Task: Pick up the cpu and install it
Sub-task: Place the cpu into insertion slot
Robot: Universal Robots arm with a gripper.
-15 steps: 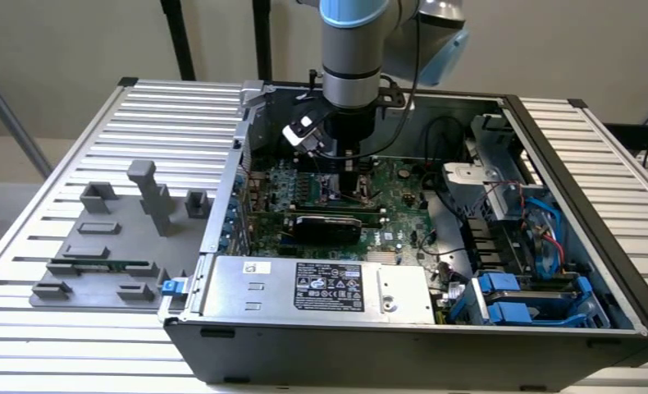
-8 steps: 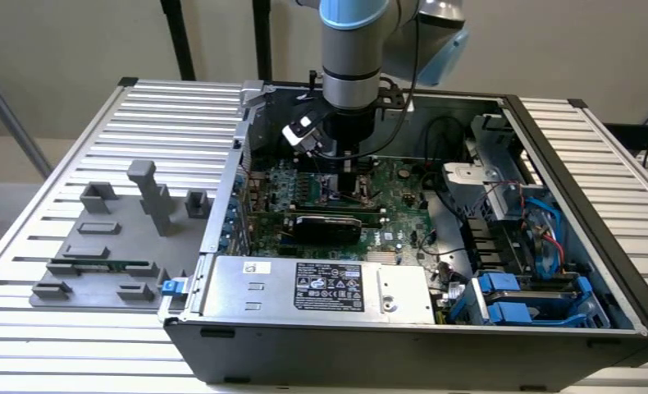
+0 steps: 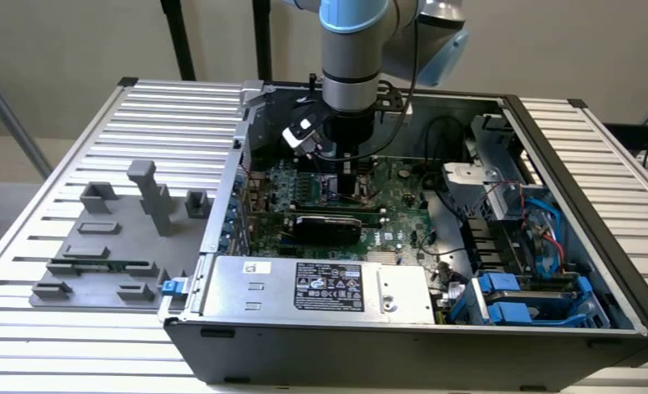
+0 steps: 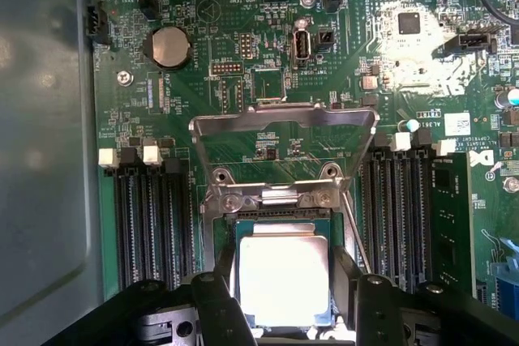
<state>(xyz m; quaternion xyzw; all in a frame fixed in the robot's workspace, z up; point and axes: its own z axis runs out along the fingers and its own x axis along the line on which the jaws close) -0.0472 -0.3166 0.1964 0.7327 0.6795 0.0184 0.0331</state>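
A grey steel computer case (image 3: 412, 361) is lying open, with a flat green motherboard (image 4: 268, 79) inside. Over the motherboard's middle, a black gripper (image 4: 284, 285) is clamping two blunt fingers (image 4: 217, 305), set fairly wide, on opposite edges of the cpu (image 4: 284, 277). A shiny hinged metal frame (image 4: 284, 117) is standing open on the motherboard, just beside the cpu, a small square chip with a smooth silvery top.

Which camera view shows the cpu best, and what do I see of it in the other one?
The wrist view. There the cpu lies face up, its silvery top in plain sight between the fingers of the tool. In the exterior view the arm stands over that spot and hides it.
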